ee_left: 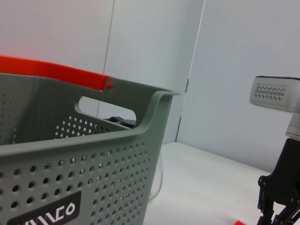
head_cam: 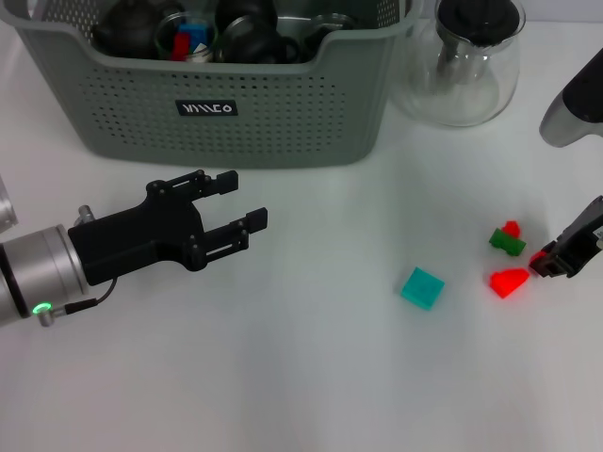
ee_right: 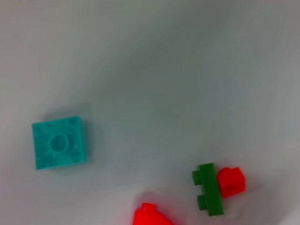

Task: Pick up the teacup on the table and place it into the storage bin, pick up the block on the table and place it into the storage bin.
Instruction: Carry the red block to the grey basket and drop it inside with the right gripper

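Left end effector (head_cam: 247, 200), fingers spread and empty, hovers before the storage bin (head_cam: 283, 113); right end effector (head_cam: 565, 252), grip unclear, nears red block (head_cam: 509, 282) for pickup.

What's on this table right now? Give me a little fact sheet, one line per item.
storage bin: grey-green, far side, already holds dark items
glass carafe: beside the bin, black lid
teal block: flat on table
green-and-red block: near right gripper
red block: beside right gripper
left gripper: open, empty, before the bin
right gripper: at table's right edge
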Controlling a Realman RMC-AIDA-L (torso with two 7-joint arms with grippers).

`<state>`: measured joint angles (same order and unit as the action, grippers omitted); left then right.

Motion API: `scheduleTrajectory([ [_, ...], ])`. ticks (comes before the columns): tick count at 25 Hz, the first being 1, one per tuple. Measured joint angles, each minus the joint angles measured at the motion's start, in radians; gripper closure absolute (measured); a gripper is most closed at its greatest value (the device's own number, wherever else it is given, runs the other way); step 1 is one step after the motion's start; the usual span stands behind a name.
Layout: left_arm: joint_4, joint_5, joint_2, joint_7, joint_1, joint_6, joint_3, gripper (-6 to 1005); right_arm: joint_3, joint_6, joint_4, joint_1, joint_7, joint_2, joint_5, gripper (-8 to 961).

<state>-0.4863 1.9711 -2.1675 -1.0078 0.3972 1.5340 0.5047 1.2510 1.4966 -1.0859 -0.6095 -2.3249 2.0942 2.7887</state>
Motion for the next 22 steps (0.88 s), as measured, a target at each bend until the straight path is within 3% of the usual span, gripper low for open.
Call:
scheduleTrajectory([
  [7,0.000,0.000,0.000,0.000,0.002,0.000,0.000,339,-0.020,0.029,-0.027,0.003,-0.005,-0.003,-0.001,742],
  [14,-0.001,0.000,0.001,-0.005,0.003,0.002,-0.004,339,-0.143,0.144,-0.191,0.028,0.025,-0.002,-0.055,751],
  [22,-0.019,0.001,0.013,-0.006,-0.024,0.084,-0.118,339,-0.293,0.226,-0.205,0.021,0.083,-0.005,-0.188,757],
])
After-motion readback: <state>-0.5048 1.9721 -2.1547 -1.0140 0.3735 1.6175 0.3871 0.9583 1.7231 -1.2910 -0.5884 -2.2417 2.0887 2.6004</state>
